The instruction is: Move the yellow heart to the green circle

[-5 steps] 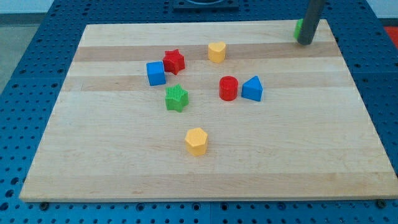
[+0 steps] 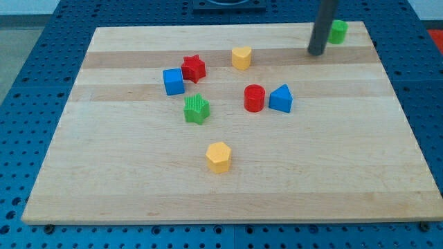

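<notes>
Mid-board sit a red star (image 2: 194,68) beside a blue cube (image 2: 173,81), with a green star (image 2: 196,108) just below. Further right — a red cylinder (image 2: 255,98) just beside a blue triangle (image 2: 280,99); a yellow hexagon (image 2: 219,157) lies alone lower down.

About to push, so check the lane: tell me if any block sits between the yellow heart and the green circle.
No block does. The yellow heart has bare board toward the green circle; only my tip stands in that stretch, beside the circle.

Looks like a robotics lab bench: pale wooden counter (image 2: 228,194) laid on a blue perforated grid plate (image 2: 21,104) studded with regular mounting holes, small bright plastic test blocks scattered on top, dark rod reaching down from above, tip (image 2: 316,52) on the wood.
</notes>
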